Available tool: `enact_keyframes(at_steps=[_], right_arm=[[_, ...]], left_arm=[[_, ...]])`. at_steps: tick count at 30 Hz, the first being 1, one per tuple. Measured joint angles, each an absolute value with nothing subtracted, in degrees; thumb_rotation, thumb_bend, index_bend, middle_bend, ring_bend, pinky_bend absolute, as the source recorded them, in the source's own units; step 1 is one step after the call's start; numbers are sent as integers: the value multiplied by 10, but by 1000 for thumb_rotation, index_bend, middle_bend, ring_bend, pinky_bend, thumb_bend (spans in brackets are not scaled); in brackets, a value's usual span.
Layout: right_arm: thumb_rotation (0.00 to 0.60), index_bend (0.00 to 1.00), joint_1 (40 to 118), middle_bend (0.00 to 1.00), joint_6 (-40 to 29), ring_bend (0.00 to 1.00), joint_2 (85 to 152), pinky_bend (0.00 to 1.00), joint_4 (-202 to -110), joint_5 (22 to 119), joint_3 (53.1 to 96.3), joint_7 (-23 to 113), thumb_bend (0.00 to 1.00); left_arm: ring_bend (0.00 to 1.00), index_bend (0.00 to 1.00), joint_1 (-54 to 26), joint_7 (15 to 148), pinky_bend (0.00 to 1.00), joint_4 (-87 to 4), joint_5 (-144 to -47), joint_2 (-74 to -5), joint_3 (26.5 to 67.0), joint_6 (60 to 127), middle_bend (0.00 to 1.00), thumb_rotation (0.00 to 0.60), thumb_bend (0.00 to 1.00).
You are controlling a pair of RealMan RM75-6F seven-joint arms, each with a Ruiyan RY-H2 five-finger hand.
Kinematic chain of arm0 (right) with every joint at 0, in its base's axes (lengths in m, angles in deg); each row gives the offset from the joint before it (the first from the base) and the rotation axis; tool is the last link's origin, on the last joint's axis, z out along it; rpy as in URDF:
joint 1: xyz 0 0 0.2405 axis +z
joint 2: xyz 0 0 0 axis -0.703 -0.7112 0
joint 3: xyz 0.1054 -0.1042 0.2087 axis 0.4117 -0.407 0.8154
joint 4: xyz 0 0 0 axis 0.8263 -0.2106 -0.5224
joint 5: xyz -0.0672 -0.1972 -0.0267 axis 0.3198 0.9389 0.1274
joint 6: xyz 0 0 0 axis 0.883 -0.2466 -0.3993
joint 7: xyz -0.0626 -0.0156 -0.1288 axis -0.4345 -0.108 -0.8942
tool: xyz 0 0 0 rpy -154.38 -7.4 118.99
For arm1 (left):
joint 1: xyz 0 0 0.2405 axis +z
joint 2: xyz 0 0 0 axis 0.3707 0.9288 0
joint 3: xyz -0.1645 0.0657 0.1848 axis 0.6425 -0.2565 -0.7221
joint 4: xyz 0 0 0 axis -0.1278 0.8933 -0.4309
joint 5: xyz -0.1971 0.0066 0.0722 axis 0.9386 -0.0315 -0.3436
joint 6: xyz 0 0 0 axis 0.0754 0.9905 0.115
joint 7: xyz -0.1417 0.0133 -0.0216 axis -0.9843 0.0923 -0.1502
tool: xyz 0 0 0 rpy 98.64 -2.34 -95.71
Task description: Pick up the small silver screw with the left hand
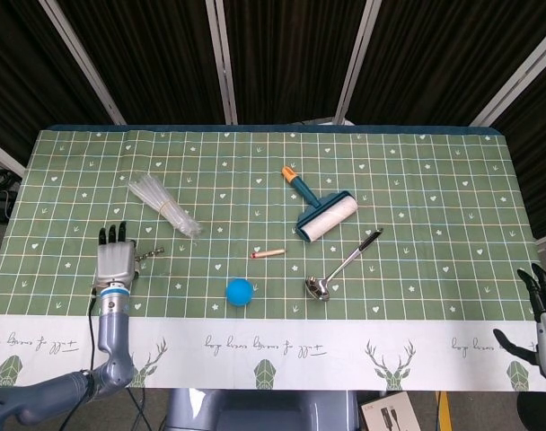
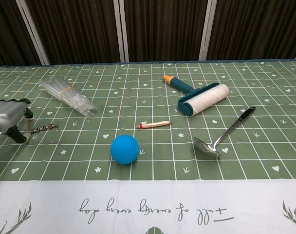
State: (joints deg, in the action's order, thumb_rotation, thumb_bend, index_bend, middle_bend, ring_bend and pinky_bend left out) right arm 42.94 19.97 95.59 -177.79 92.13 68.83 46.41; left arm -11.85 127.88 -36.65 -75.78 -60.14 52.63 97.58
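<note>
1. So, left hand [image 2: 9, 119] sits low at the surface's [image 1: 417, 197] left edge, fingers curled, seemingly pinching the near end of the silver screw [image 2: 45, 127]; grip not fully clear.
2. Screw lies just right of that hand, below the clear plastic bundle [image 2: 67, 96].
3. Best move: pinch firmly, then lift straight up, slowly.
4. Right hand [image 1: 541, 325] idle far right, fingers spread, empty.

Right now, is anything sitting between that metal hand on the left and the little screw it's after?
Nothing visible. The left hand is right at the silver screw, apparently touching its near end; the bundle of clear tubes lies farther back.
</note>
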Motion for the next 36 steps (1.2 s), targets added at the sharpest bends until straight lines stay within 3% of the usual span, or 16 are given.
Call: enact_keyframes(at_steps=[23, 36], right_arm=[[600, 71, 429, 0, 201, 0, 956, 86, -1778, 919, 690, 465, 79], [600, 72, 430, 0, 200, 0, 957, 86, -1778, 917, 692, 465, 79]], left_arm=[[0, 560, -143, 1360, 0, -560, -788, -457, 514, 994, 0, 600, 447], [0, 569, -154, 1371, 0, -615, -808, -439, 491, 1010, 0, 600, 447]])
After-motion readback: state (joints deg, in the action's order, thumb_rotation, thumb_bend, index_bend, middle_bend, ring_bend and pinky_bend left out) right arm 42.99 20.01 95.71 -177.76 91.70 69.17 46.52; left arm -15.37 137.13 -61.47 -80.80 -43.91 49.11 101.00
